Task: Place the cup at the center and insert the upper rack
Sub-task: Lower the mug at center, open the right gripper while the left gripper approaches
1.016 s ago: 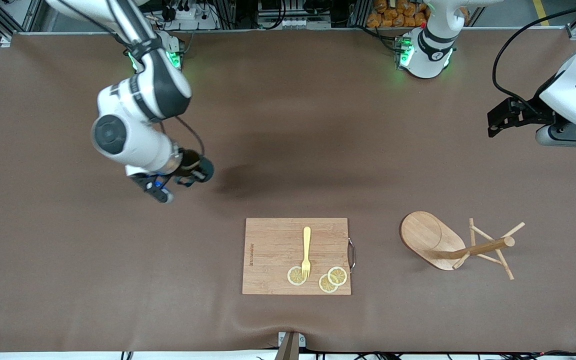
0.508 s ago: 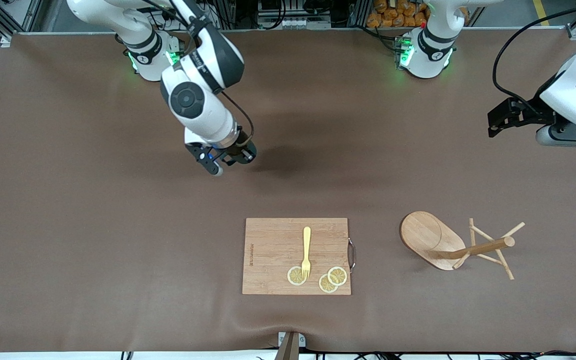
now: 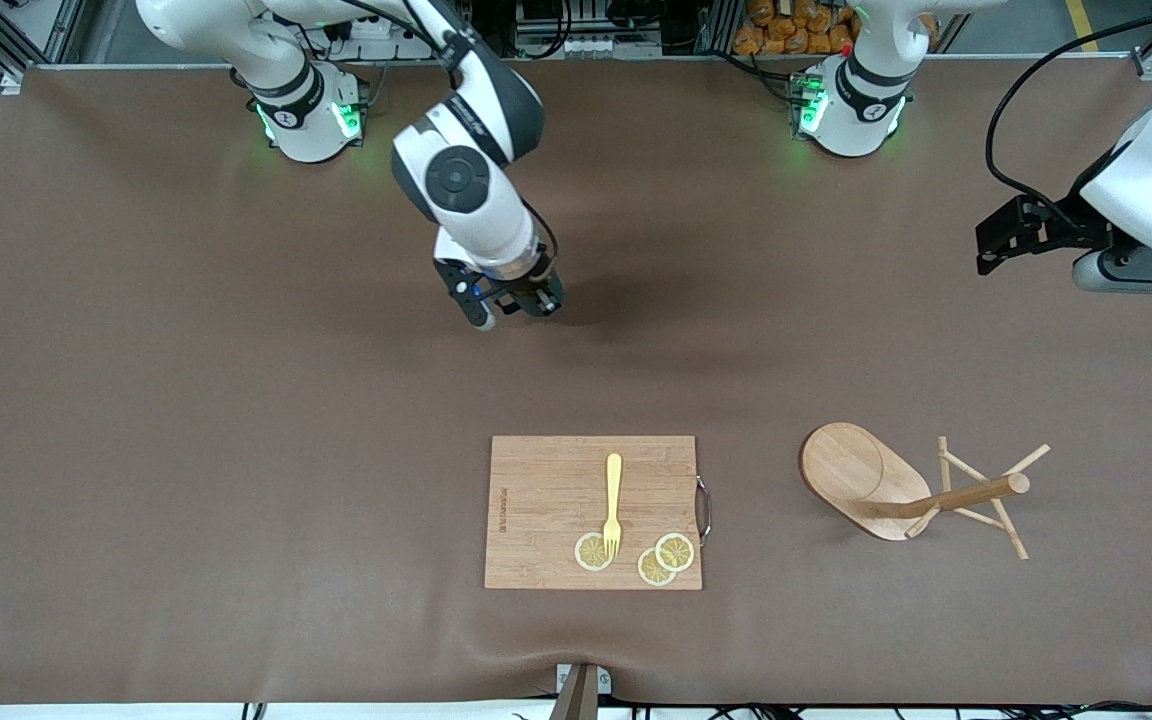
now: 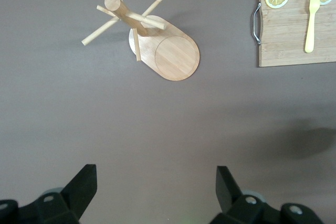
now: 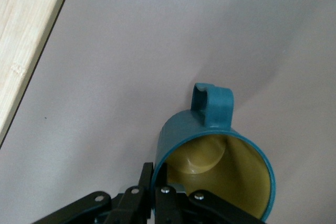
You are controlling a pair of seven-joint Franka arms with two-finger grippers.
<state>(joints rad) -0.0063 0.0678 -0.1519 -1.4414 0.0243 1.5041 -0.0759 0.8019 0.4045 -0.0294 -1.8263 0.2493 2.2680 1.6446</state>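
Moved since earlier: right gripper (image 3: 526, 303) carried toward counter (image 3: 136, 450) centre, fingers (image 5: 157, 195) clamping cup (image 5: 215, 171) rim. Left gripper (image 4: 155, 195) waits, fingers wide. Upper rack (image 3: 921, 490) upright, 3 o'clock of cutting board (image 3: 546, 490). Step: placing cup; next, lower, release.

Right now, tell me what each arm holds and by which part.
The right gripper holds the cup by its rim, jaws pinching the wall about a quarter turn from the handle. The left gripper holds nothing, waiting with jaws open.
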